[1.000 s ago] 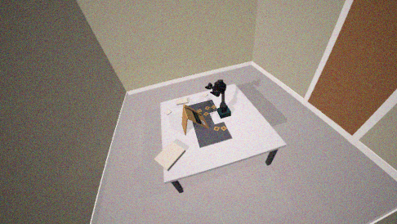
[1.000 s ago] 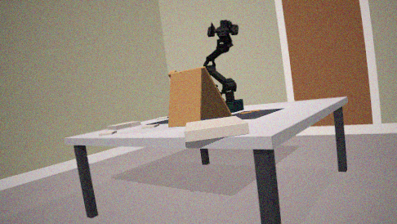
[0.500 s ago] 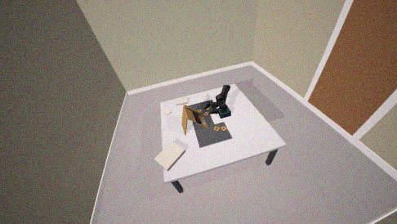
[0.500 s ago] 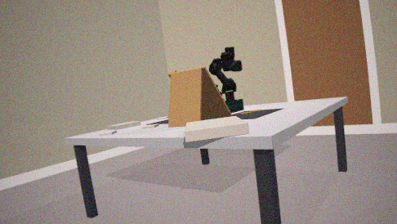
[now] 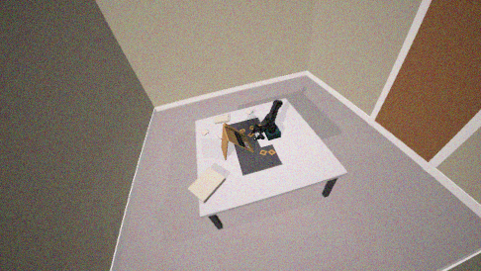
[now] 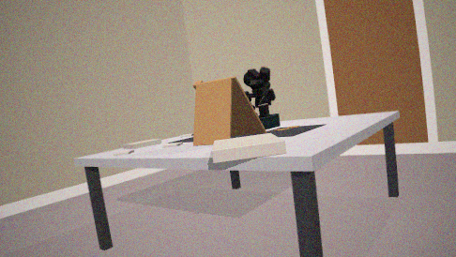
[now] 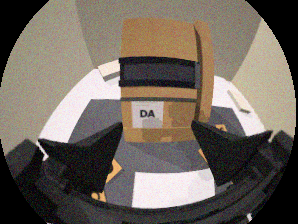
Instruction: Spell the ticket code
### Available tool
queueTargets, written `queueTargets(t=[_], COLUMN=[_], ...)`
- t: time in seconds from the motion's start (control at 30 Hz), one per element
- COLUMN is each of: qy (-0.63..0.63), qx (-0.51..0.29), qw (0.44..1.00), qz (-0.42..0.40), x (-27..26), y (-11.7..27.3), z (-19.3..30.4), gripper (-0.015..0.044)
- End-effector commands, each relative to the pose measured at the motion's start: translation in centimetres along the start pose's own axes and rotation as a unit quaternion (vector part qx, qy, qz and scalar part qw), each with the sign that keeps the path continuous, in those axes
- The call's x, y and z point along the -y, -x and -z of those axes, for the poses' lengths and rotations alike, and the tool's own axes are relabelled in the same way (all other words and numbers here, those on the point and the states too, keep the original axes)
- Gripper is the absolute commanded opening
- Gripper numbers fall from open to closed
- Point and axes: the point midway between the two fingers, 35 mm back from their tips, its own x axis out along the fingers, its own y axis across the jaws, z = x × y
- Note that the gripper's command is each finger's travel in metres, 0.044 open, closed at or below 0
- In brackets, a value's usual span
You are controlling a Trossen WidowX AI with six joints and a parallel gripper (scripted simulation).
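Observation:
The wooden board (image 5: 231, 137) (image 6: 212, 113) (image 7: 159, 37) stands tilted on the table. Its dark letter rail (image 7: 157, 73) runs across its face and shows no tile. The ticket (image 7: 147, 114) below the rail reads DA. Orange letter tiles lie on the mat: two tiles (image 5: 263, 152) (image 5: 272, 152) at one side, and others (image 5: 242, 131) (image 5: 251, 128) nearer the board and arm. In the wrist view, parts of tiles (image 7: 114, 170) (image 7: 98, 195) show by the left finger; their letters are unreadable. My gripper (image 5: 255, 135) (image 7: 157, 124) is open and empty, facing the board's lower front.
A dark mat (image 5: 252, 167) lies under the tiles on the white table (image 5: 307, 160). A large cream block (image 5: 208, 184) (image 6: 249, 148) lies near the table edge beyond the board. A smaller cream block (image 5: 222, 119) (image 6: 143, 143) and small pale items (image 5: 205, 133) (image 5: 250, 112) lie near other edges.

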Motion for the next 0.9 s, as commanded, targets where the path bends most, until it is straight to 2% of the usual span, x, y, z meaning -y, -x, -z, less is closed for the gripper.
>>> queueTargets(t=[0.0, 0.1, 0.2, 0.47, 0.63, 0.87], qy=[-0.002, 0.027, 0.143, 0.407, 0.524, 0.634], qx=[-0.002, -0.013, -0.058, -0.131, -0.108, -0.008], qw=[1.0, 1.0, 0.988, 0.895, 0.818, 0.725], qz=[0.0, -0.002, -0.017, -0.127, -0.21, -0.268], x=[0.0, 0.1, 0.7, 2.7, 4.3, 6.8], y=[0.0, 0.0, 0.0, 0.8, 1.9, 3.7], z=[0.2, -0.2, -1.9, -6.7, -10.2, -15.3], gripper=[0.044, 0.044, 0.044, 0.044, 0.044, 0.044])
